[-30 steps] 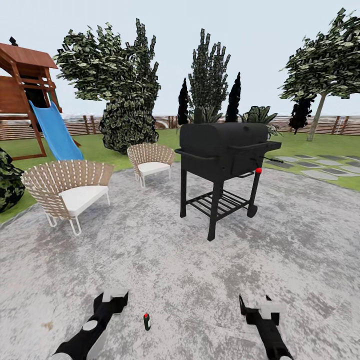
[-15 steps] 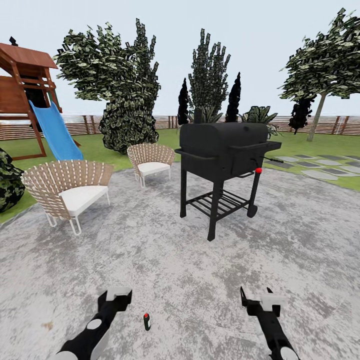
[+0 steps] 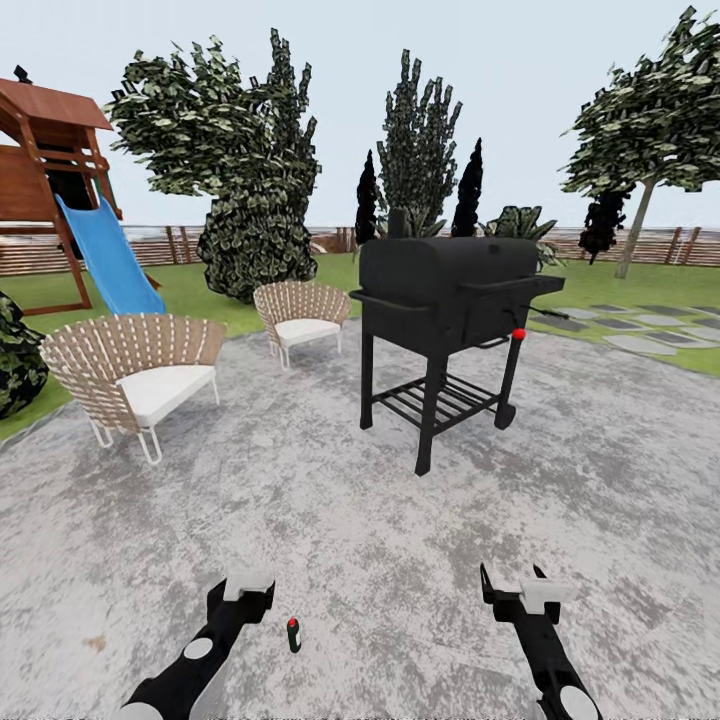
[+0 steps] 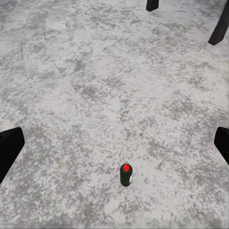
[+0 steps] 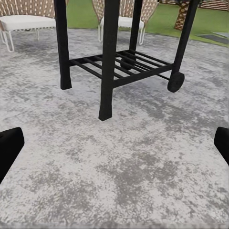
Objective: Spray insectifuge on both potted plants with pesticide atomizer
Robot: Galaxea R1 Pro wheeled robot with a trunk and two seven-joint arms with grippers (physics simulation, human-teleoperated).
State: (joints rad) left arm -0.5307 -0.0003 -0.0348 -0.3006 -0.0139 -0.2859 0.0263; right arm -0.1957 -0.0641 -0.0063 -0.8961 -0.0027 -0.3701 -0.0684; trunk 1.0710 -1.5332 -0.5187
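- Green pesticide atomizer (image 3: 293, 634) is standing upright on grey paving (image 3: 350, 520), just right of my left gripper (image 3: 248, 590), untouched.
- Both grippers' fingers are sitting spread apart, right gripper (image 3: 512, 590) included.

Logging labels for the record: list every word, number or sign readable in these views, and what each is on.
None can be read.
bottle: standing on the paving; any label is too small to make out.
grill: plain black, no lettering visible.
chairs and slide: no markings visible.
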